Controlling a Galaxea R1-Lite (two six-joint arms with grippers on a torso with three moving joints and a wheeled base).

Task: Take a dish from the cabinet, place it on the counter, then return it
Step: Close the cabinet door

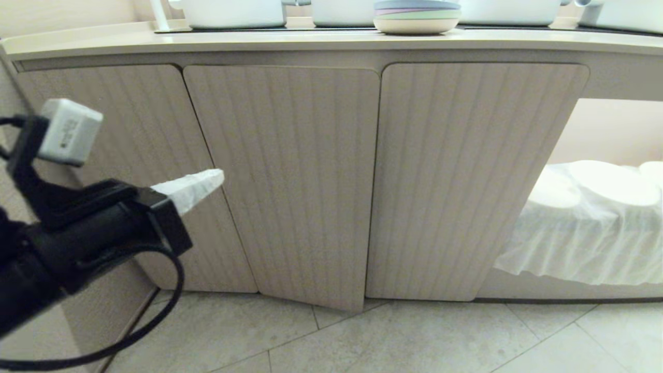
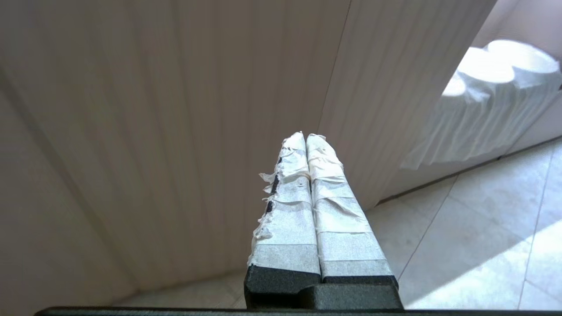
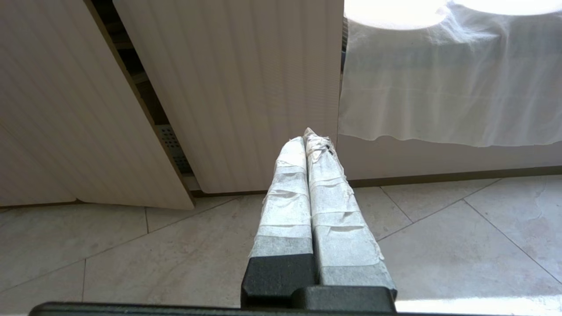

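in front of the low beige cabinet (image 1: 290,181), the left claw (image 1: 215,178) is raised at the left of the head view, its two tape-wrapped fingers (image 2: 287,193) pressed together with nothing between them, pointing at the fluted doors near the seam between the left and middle ones. no door handle shows. the middle door (image 1: 282,186) stands slightly ajar, its lower corner swung out over the floor tiles (image 1: 414,336); the right wrist view shows a dark gap behind it with a bit of the interior. the doors otherwise hide the inside, so the pink dish cannot be seen in any view. the door panels are matte, with vertical grooves and rounded corners. above them runs the cream tabletop (image 1: 311,41) with a rounded front edge, carrying white pots (image 1: 233,13) and a stack of pastel plates (image 1: 417,15) topped by a blue one. to the right of the cabinet an open recess holds round shapes draped in a thin white cloth (image 1: 585,233) that hangs in soft folds. the right claw (image 3: 309,140) hangs low over the pale stone-look tiles, its taped fingers also closed on nothing, facing the right door and the cloth.
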